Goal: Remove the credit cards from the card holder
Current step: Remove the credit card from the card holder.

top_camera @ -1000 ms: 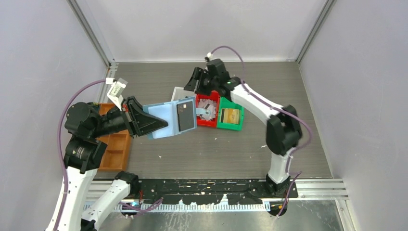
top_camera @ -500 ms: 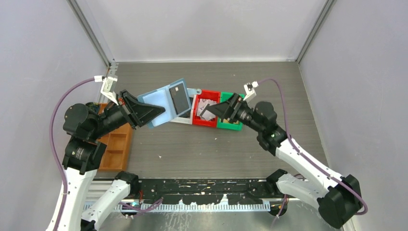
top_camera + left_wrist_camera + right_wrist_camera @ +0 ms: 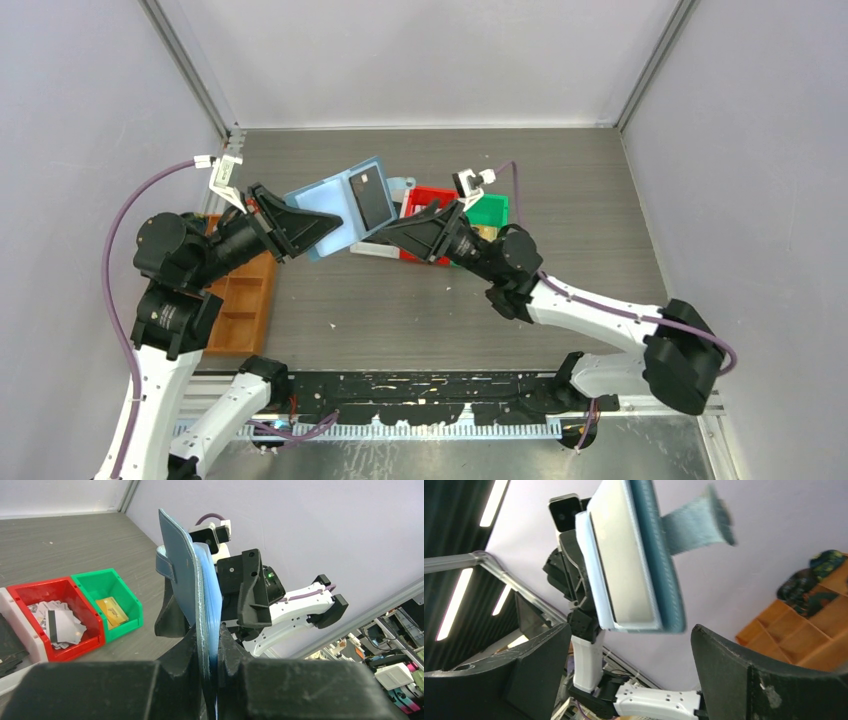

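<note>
My left gripper (image 3: 318, 228) holds the blue card holder (image 3: 335, 205) up in the air, opened flat, its jaws shut on the holder's left edge (image 3: 206, 630). A black credit card (image 3: 372, 200) sits in the holder's pale inner slot. My right gripper (image 3: 388, 231) points left at the holder's right end, open and empty. In the right wrist view the holder (image 3: 659, 570) and its card (image 3: 624, 565) hang just beyond the gap between the wide-apart fingers (image 3: 539, 665). More cards lie in the red bin (image 3: 57, 622), and a gold one (image 3: 112, 612) lies in the green bin.
A red bin (image 3: 428, 199), a green bin (image 3: 492, 209) and a white bin (image 3: 372, 250) stand in a row under and behind the right gripper. An orange-brown compartment tray (image 3: 240, 305) lies at the left by the left arm.
The right arm swung from over the bins up and left to the holder's end, its jaws opening wide. The left gripper raised and tilted the holder slightly, still gripping it.
</note>
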